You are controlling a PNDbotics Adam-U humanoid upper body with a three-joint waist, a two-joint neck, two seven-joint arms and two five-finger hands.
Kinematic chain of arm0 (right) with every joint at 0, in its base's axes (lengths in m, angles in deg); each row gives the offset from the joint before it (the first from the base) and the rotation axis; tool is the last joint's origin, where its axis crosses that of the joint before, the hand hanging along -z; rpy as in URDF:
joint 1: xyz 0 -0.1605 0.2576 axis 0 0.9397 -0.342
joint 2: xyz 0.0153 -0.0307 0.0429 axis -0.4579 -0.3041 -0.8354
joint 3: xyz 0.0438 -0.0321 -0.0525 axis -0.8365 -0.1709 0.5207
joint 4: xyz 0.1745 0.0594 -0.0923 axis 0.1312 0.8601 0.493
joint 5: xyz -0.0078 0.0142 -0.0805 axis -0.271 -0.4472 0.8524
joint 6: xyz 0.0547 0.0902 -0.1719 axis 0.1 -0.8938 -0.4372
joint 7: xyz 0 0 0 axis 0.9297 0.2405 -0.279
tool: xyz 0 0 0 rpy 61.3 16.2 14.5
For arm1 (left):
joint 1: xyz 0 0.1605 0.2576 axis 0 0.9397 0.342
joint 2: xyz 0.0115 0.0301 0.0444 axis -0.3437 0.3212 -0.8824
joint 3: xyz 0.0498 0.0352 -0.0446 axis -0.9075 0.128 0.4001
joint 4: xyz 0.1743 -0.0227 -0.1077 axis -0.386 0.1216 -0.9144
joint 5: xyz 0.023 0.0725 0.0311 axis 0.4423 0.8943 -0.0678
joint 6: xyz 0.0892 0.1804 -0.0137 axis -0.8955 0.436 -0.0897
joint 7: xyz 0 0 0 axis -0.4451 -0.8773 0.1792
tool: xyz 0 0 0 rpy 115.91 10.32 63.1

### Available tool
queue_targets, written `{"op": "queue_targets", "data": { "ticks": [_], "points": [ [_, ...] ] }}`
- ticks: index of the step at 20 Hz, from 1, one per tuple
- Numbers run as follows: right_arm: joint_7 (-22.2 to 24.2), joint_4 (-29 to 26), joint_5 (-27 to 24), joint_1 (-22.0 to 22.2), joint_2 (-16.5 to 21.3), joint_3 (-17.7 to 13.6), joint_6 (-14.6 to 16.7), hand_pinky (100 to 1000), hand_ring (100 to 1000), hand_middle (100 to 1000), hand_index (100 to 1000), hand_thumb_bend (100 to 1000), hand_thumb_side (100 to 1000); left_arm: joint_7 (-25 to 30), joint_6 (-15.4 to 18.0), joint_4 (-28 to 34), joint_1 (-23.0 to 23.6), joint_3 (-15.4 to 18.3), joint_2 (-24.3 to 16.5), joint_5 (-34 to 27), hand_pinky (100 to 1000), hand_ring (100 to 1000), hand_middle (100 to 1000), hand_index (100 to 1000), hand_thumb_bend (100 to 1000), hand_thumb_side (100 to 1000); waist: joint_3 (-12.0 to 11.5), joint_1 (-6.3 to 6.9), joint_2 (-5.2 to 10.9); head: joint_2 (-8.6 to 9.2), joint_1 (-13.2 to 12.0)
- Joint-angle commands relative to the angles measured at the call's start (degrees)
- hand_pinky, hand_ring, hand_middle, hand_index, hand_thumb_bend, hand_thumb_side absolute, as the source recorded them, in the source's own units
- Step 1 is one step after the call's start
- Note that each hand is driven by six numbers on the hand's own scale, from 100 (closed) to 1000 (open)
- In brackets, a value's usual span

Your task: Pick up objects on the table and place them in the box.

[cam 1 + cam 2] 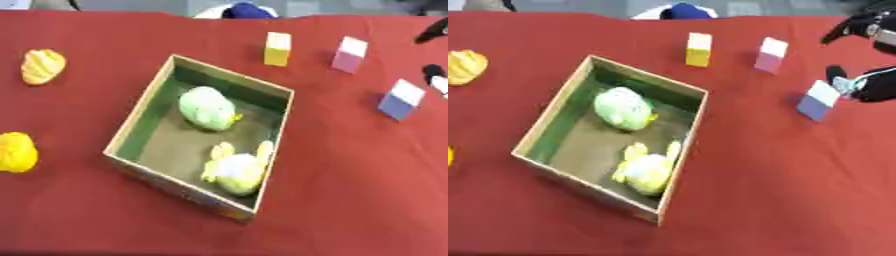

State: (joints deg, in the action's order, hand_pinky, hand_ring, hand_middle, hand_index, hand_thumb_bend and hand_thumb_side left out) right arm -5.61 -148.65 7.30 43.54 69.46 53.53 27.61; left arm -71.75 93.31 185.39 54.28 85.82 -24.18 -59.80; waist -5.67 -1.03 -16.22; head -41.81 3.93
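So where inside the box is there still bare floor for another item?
In the box, bare floor runs along the left wall, beside the green toy and the yellow-green toy. The right side is crowded by both toys.

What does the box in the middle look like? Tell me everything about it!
The box is an open, lidless square tray that looks like cardboard, with tan rims, greenish inner walls and a brownish floor. It sits flat on the red tablecloth, turned at an angle so one corner points toward the robot. Inside lie two soft-looking toys: a pale green round one toward the far side and a yellow-green one by the near right wall. No hand touches it.
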Motion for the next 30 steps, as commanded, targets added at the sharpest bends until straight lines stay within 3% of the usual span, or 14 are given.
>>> {"op": "queue_targets", "data": {
  "ticks": [1, 7, 15, 20, 24, 30],
  "points": [
    [4.4, 1.7, 2.1, -1.5, 2.9, -0.7, 2.8, 940, 1000, 918, 915, 219, 423, 0.2, -0.1, 0.9, -0.3, 0.6, -1.8, 0.1, 788, 642, 685, 857, 100, 604, 0.0, -0.07, 1.02, -0.21, 0.0],
    [9.5, 4.8, 3.5, -2.9, 3.6, -0.6, 6.0, 951, 1000, 931, 923, 305, 437, 0.1, 0.0, 0.9, -0.2, 0.7, -2.1, 0.2, 788, 641, 684, 856, 100, 605, 0.0, -0.46, 0.41, -1.49, -0.1],
    [10.6, 7.2, 4.5, -2.9, 3.3, -0.2, 7.4, 947, 1000, 924, 939, 399, 423, 0.0, -0.1, 0.9, -0.2, 0.8, -2.1, 0.0, 788, 638, 683, 856, 100, 607, -0.3, -0.54, -0.91, -1.72, 0.4],
    [8.7, 8.7, 3.3, -3.1, 2.9, 0.5, 7.0, 920, 996, 908, 937, 338, 399, 0.1, -0.2, 0.9, -0.3, 0.7, -2.1, -0.2, 787, 637, 682, 855, 100, 607, -0.6, -0.42, -1.6, -1.09, 0.6],
    [7.7, 10.2, 0.6, -3.2, 2.6, 1.2, 4.7, 886, 958, 868, 939, 179, 337, 0.2, -0.3, 0.9, -0.4, 0.7, -2.1, -0.3, 788, 637, 682, 855, 100, 607, -0.7, -0.35, -2.0, -0.65, 0.9],
    [9.7, 13.3, -4.6, -4.3, 3.4, 2.1, 2.3, 887, 961, 898, 944, 129, 310, 0.5, -0.3, 0.9, -0.4, 0.6, -2.3, -0.3, 788, 637, 682, 854, 100, 608, -0.7, -0.49, -2.22, -0.26, 1.2]
  ]
}}
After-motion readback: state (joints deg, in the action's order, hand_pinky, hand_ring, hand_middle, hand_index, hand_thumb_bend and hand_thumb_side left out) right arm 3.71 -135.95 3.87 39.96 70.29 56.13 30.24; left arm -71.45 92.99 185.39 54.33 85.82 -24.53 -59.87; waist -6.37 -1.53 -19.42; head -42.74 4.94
